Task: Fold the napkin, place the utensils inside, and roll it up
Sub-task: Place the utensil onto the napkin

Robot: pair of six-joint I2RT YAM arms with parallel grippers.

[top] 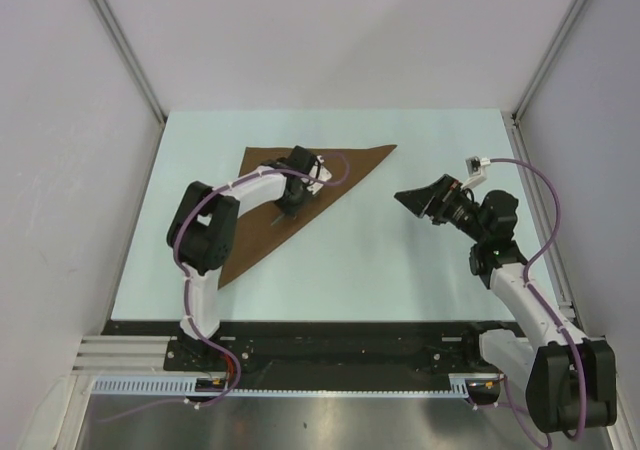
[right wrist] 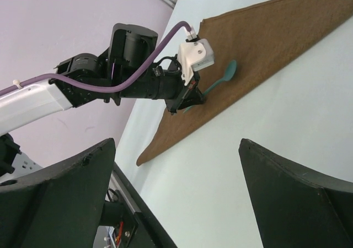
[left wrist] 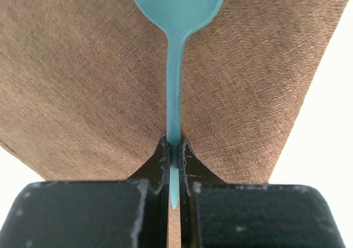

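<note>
A teal plastic spoon is pinched by its handle in the left end effector, whose jaws are closed tight on it, bowl pointing away, over the dark-brown napkin. The napkin lies flat as a triangle on the pale counter, toward its far left. The right end effector hovers to the napkin's right, jaws spread wide and holding nothing.

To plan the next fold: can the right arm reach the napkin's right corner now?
Probably yes. The right tool is open above the table, and nothing lies between it and the right corner of the napkin. The left tool, shut on the spoon, is nearer the napkin's middle.
</note>
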